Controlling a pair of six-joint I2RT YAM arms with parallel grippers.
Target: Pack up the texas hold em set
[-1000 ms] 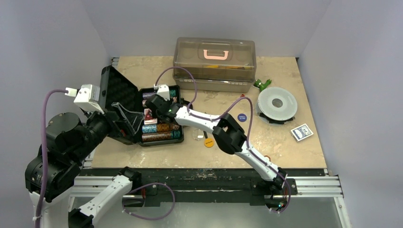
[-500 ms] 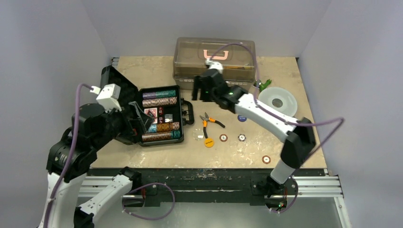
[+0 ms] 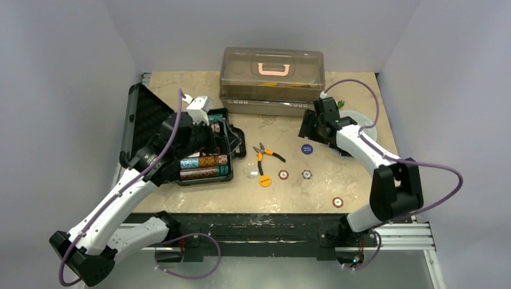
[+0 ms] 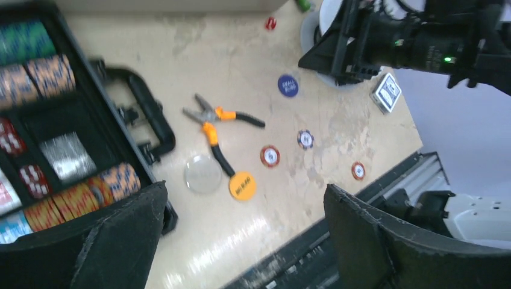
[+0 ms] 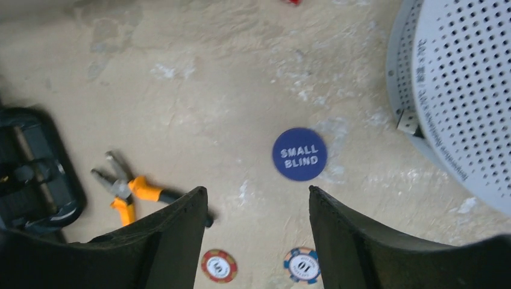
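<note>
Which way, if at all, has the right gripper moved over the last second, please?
Yes. The right gripper has swung rightward, from above the open black case across to a spot next to the white disc.

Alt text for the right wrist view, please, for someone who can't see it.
The right gripper, open and empty, hangs over a beige table above a blue SMALL BLIND button. A red chip and a blue chip lie near the bottom edge, orange-handled pliers at the picture's left beside the case handle, and a perforated grey disc at its right.
</note>
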